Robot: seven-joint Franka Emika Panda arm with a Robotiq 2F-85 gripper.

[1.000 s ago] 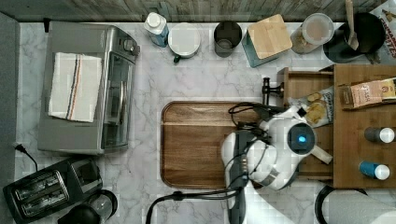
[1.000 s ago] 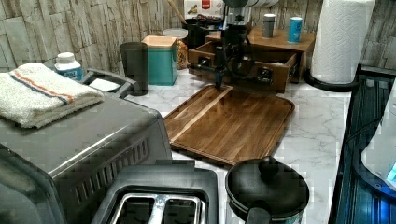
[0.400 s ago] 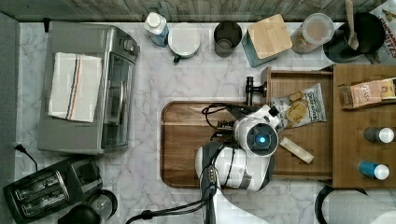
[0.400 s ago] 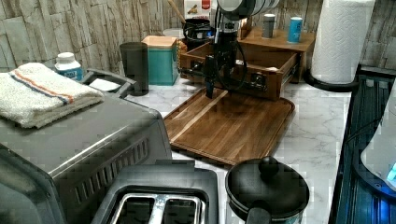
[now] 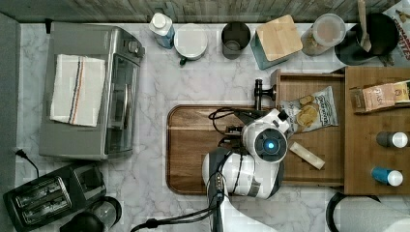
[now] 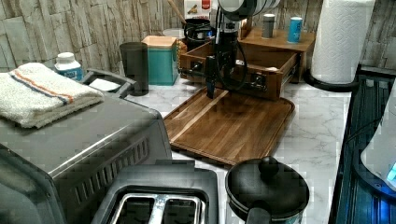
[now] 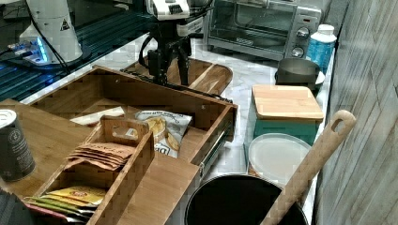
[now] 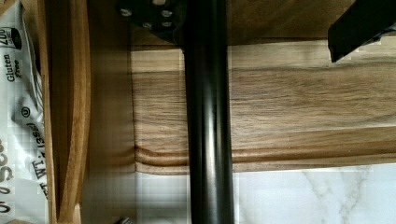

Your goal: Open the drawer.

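My hand [image 7: 171,58] hangs over the cutting board [image 5: 203,145], its two fingers spread wide around the drawer's single black bar handle [image 8: 208,140], gripping nothing, placed to drag it. Right of the board, the drawer [image 5: 309,130] stands pulled out, holding one crisp packet [image 5: 309,113].

marble counter [image 5: 208,82] carries cutting board [image 5: 203,145], toaster oven [image 5: 92,92], toaster [image 5: 46,200].

Even, fairly bright overhead light falls on the white marbled bench [image 5: 193,82], with soft glare on the silver metal toaster oven [image 5: 123,58], a soft shadow beside the black bar handle [image 8: 208,116] in the wrist view, and blocky compression smearing throughout.
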